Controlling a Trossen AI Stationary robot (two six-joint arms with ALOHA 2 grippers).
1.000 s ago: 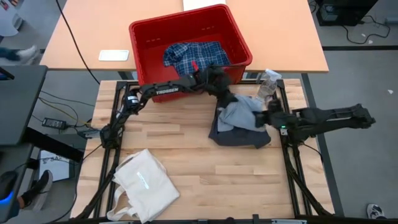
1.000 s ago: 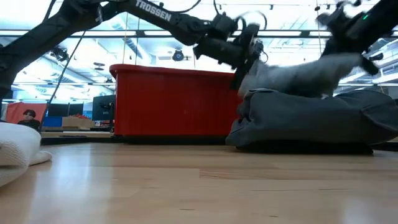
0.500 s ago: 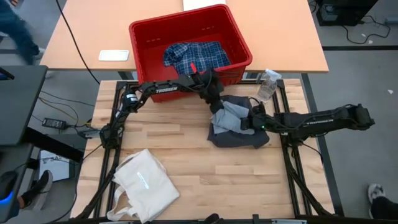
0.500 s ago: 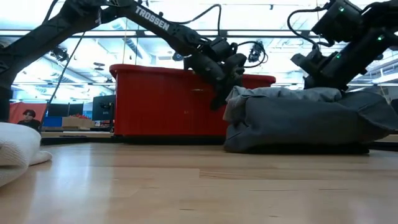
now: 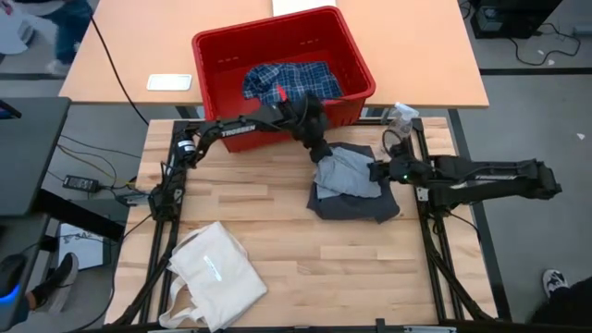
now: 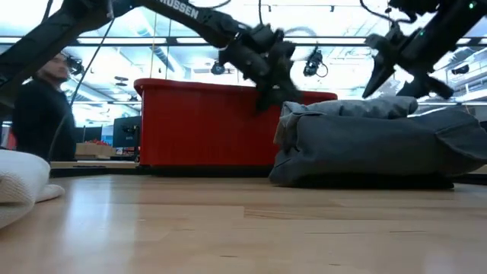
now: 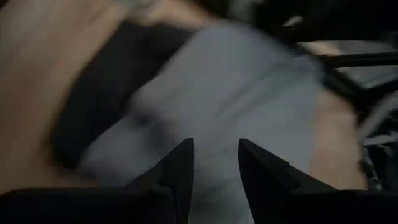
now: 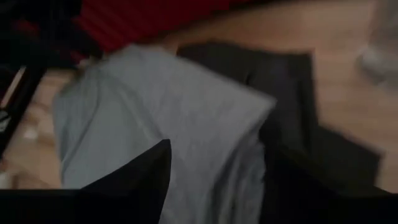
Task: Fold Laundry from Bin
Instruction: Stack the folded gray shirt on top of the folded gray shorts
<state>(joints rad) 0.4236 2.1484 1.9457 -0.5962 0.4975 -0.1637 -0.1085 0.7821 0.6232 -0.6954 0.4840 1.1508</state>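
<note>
A light grey piece [image 5: 350, 173] lies folded on top of a stack of dark grey garments [image 5: 356, 204] on the wooden table, right of centre. My left gripper [image 5: 320, 153] hovers open just above the piece's far left corner. Its wrist view shows the grey cloth [image 7: 236, 81] beyond its empty fingers. My right gripper [image 5: 373, 172] is open above the piece's right edge, with the cloth [image 8: 155, 99] below it. In the low view both grippers, left [image 6: 268, 90] and right [image 6: 389, 80], stand clear above the pile [image 6: 365, 148]. The red bin [image 5: 282, 65] behind holds a blue-and-white plaid shirt [image 5: 291, 83].
A cream tote bag [image 5: 213, 273] lies at the table's near left corner. A clear plastic bottle [image 5: 400, 118] stands at the far right edge, close to my right arm. A person [image 6: 38, 106] stands in the room beyond the table's left side.
The light grey piece, held up between both grippers a second ago, has been laid down onto the dark grey stack and lies there loose. My left gripper has come down a little and is opening. My right gripper has opened and stayed near the piece's right edge.
</note>
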